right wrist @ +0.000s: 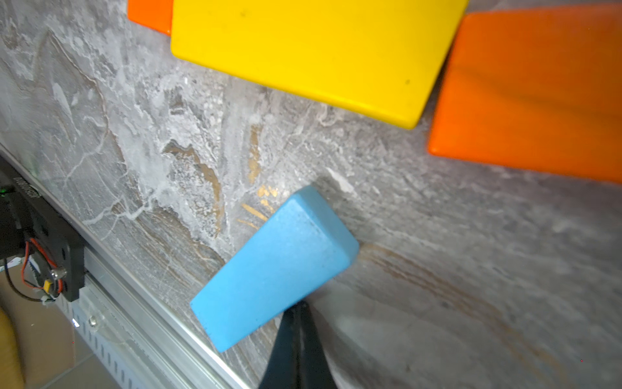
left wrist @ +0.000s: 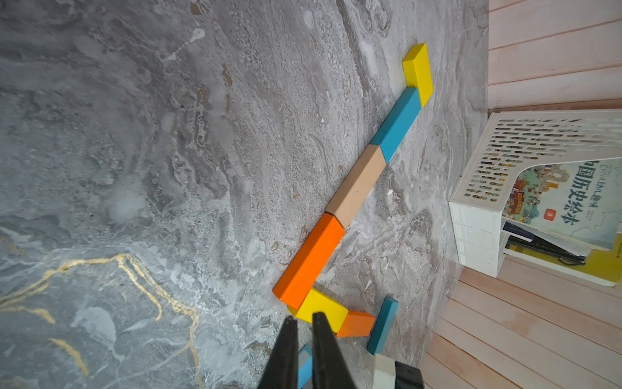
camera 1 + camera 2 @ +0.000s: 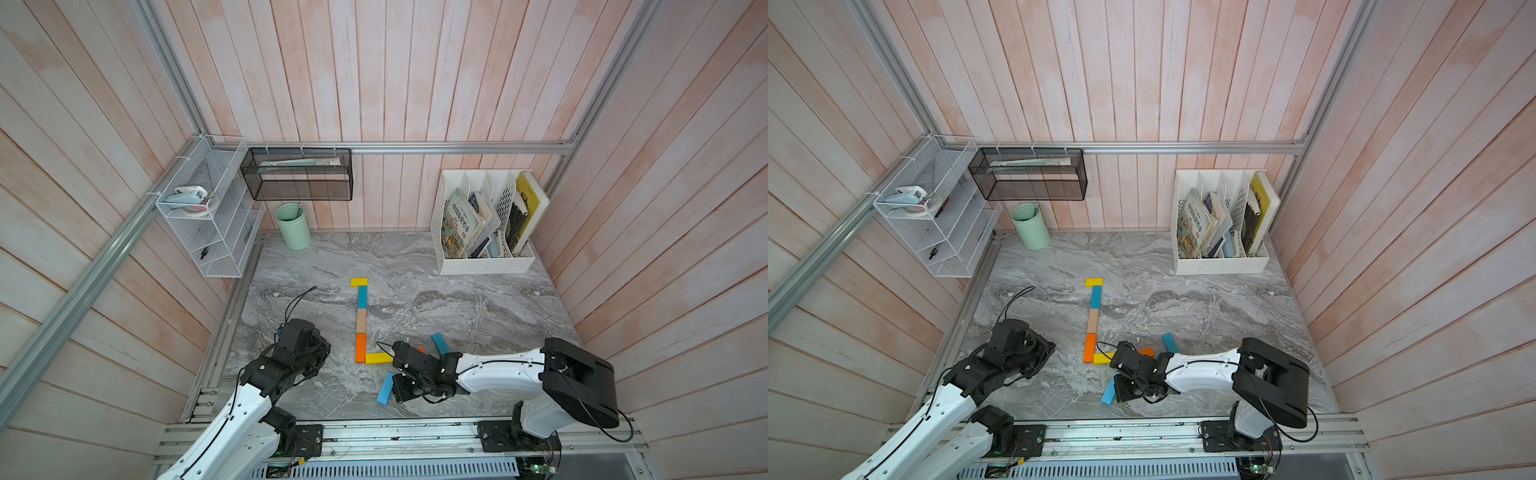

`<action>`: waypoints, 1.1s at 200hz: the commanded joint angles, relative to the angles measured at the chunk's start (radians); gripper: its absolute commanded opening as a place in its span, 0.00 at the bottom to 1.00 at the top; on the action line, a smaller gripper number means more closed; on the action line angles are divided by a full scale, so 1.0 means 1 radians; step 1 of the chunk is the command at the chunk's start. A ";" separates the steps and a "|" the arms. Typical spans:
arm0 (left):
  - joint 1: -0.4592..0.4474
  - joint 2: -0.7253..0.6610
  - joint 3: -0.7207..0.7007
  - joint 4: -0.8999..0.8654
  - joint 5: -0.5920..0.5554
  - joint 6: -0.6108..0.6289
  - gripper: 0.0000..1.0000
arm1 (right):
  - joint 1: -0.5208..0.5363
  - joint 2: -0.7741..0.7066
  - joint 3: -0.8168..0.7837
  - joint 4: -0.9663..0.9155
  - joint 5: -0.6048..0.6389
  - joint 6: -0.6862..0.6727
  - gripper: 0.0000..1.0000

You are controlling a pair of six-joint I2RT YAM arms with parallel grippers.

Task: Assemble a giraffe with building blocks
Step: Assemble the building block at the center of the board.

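Note:
On the marble table [image 3: 478, 316] lies a line of building blocks: yellow [image 3: 359, 282] crosswise, then teal [image 3: 362, 297], tan [image 3: 361, 321] and orange [image 3: 360, 347]. A second yellow block [image 3: 377, 358] sticks out sideways from the orange end, with another orange block [image 2: 356, 324] askew past it. A loose teal block [image 3: 439, 344] lies beyond. My right gripper [image 1: 298, 306] is shut, its tips touching the long side of the light blue block [image 1: 276, 269], which lies flat. My left gripper [image 2: 304, 320] hangs left of the figure, nearly shut and empty.
A white file rack [image 3: 486, 262] with books stands at the back right and a green cup [image 3: 293, 226] at the back left. A white wire shelf [image 3: 208, 216] and a black mesh basket [image 3: 297, 174] hang on the walls. An aluminium rail [image 3: 374, 432] runs along the front.

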 commanded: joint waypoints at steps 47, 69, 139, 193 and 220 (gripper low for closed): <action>0.006 -0.002 0.018 0.001 -0.004 0.007 0.14 | 0.000 0.075 0.053 0.005 -0.041 -0.027 0.00; 0.007 -0.010 0.016 -0.002 -0.005 0.009 0.14 | -0.001 0.087 0.067 0.006 -0.041 -0.033 0.00; 0.008 -0.022 0.015 -0.010 -0.006 0.007 0.14 | -0.006 0.108 0.096 -0.059 0.028 -0.013 0.00; 0.008 -0.012 0.017 -0.001 -0.005 0.008 0.14 | -0.058 0.035 0.023 -0.052 0.057 -0.001 0.00; 0.008 -0.004 0.025 0.000 -0.007 0.009 0.14 | -0.058 0.070 0.048 -0.041 0.014 -0.032 0.00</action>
